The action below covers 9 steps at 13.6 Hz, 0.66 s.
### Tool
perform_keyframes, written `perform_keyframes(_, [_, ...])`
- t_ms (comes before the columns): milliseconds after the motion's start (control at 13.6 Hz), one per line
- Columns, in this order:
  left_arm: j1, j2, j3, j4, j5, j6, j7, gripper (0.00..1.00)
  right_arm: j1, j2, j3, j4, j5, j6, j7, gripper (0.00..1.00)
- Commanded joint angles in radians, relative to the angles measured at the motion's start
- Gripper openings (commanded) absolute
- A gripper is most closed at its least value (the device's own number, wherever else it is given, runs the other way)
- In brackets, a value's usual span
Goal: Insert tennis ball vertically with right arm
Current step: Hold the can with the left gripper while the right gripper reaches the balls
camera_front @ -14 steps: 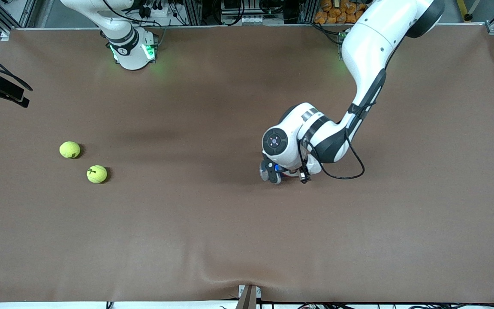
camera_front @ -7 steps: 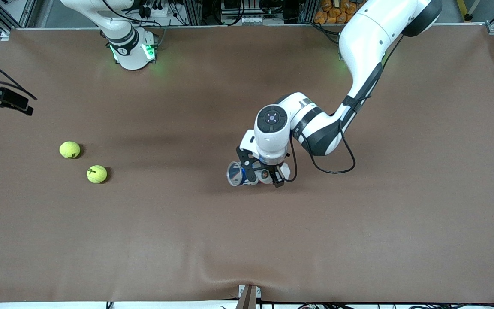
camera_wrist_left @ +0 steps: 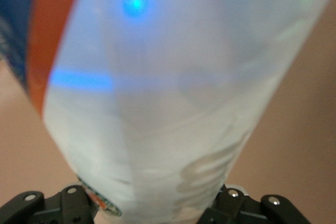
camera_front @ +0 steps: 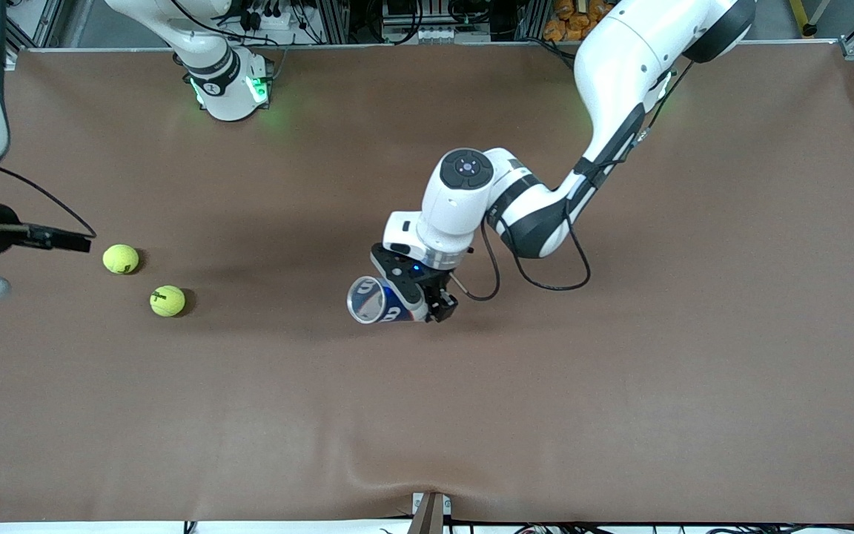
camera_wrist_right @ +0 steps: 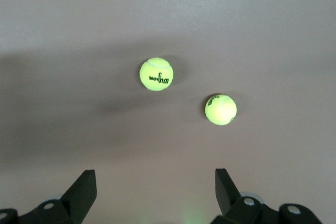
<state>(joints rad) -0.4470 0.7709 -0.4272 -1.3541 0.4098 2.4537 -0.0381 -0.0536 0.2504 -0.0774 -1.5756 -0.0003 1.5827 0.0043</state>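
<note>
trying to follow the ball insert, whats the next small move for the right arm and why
Probably lower the right pincer toward one tennis ball, likely the one marked Wilson. Its fingers are open and empty above the table, with both balls lying apart below, the second ball beside the first. The left pincer already holds the can tilted, mouth showing, so a ball is what is missing.

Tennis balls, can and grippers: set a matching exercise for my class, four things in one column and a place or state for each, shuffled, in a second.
Things:
1. left gripper
2. right gripper
3. can
4. ball with the Wilson print

Places or states:
A. lying on the table, beside another ball
B. open, in the air above the balls
C. held tilted, open mouth showing
D. shut on the can

Pairs: 1-D, 2-B, 3-C, 4-A
</note>
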Motion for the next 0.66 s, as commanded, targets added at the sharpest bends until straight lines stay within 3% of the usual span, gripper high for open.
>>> perform_keyframes(0, [-0.028, 0.001, 0.004, -0.008, -0.005, 0.117, -0.087, 0.76, -0.046, 0.088, 0.014, 0.019, 0.014, 0.069, -0.010, 1.00])
perform_keyframes(148, [-0.030, 0.016, 0.007, -0.025, 0.003, 0.207, -0.150, 0.77, -0.061, 0.098, 0.014, -0.075, 0.075, 0.182, -0.010, 1.00])
perform_keyframes(369, [-0.062, 0.025, 0.042, -0.097, 0.004, 0.370, -0.233, 0.77, -0.048, 0.138, 0.014, -0.162, 0.079, 0.351, -0.014, 1.00])
perform_keyframes(590, [-0.079, 0.083, 0.117, -0.146, 0.004, 0.619, -0.244, 0.79, -0.046, 0.164, 0.016, -0.254, 0.079, 0.494, -0.081, 1.00])
